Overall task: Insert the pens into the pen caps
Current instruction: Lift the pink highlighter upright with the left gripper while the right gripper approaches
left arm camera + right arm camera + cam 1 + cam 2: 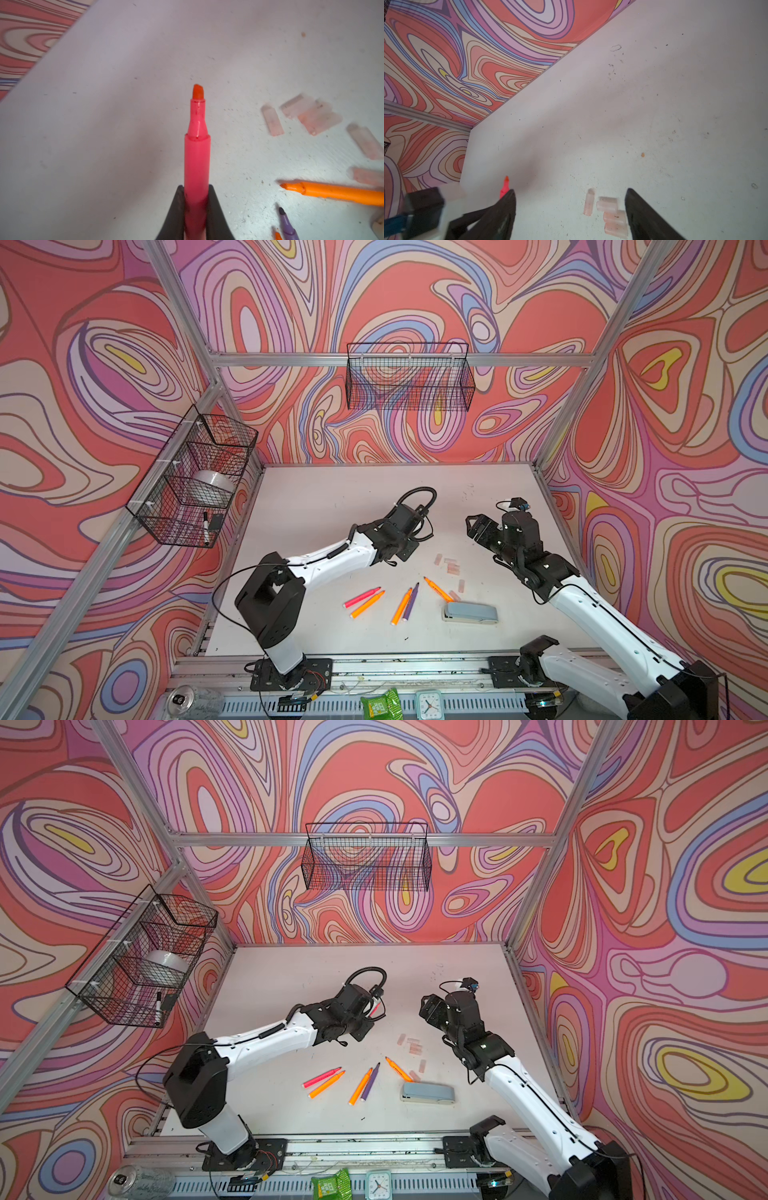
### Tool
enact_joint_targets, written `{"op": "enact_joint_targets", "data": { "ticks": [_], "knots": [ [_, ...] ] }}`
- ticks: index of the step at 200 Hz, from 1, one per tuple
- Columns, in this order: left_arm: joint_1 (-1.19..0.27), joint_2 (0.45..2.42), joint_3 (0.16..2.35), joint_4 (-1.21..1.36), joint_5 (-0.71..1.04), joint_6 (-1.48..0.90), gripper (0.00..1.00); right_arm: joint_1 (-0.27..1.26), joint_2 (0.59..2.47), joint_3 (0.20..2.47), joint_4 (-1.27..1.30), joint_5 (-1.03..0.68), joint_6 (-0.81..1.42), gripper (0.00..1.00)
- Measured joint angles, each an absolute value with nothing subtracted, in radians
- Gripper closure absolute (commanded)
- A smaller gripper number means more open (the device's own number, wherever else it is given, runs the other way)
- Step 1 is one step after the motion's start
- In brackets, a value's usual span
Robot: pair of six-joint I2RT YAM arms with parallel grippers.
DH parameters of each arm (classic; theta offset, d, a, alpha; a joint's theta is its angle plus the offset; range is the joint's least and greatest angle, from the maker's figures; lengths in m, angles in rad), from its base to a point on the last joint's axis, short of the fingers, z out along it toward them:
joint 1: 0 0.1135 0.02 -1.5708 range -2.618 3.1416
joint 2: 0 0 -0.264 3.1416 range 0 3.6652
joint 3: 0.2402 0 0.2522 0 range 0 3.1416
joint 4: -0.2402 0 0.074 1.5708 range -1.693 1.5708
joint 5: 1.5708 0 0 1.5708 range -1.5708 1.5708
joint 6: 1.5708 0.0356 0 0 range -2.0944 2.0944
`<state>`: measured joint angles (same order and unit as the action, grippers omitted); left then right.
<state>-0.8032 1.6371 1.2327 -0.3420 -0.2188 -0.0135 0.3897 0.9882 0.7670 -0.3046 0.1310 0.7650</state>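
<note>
**Pink pen clamped in left jaws, caps lying loose on worktop**

The left jaws are gripping a neon pink pen [196, 166] by its barrel. Its bare chisel tip is pointing straight out from them over the pale worktop [104, 124].

The right jaws are standing wide open and holding nothing. They are hanging over a cluster of four pen caps [610, 209].

In a top view, that cluster is lying at about 5 o'clock from the left wrist. Two stray caps [460, 585] are sitting further along the same line.

Five uncapped pens are lying at 6 o'clock from the left wrist:
- A second pink pen [361, 597] is lying beside an orange pen [368, 604].
- Another orange pen [401, 605] is lying beside the purple pen [410, 601].
- A third orange pen [438, 589] is pointing its tip toward 10 o'clock, just beside one stray cap.

A grey-blue stapler [470, 612] is resting at 5 o'clock from that last pen.
</note>
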Motion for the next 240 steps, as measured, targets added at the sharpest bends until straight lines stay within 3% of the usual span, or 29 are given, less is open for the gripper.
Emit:
{"op": "enact_joint_targets", "data": {
  "ticks": [56,110,164,240],
  "knots": [
    [-0.716,1.486,1.225,-0.269,-0.233,-0.165,1.00,0.400,0.994,0.728,-0.189,0.036,0.738,0.24],
    [-0.711,1.420,0.878,0.027,0.073,-0.200,1.00,0.527,1.103,0.685,0.062,-0.135,0.734,0.27],
    [-0.712,1.462,0.861,0.199,0.372,-0.244,1.00,0.546,1.133,0.648,0.208,-0.256,0.757,0.40],
    [-0.756,1.474,0.888,0.210,0.419,-0.233,1.00,0.556,1.205,0.651,0.210,-0.289,0.778,0.56]
  ]
}}
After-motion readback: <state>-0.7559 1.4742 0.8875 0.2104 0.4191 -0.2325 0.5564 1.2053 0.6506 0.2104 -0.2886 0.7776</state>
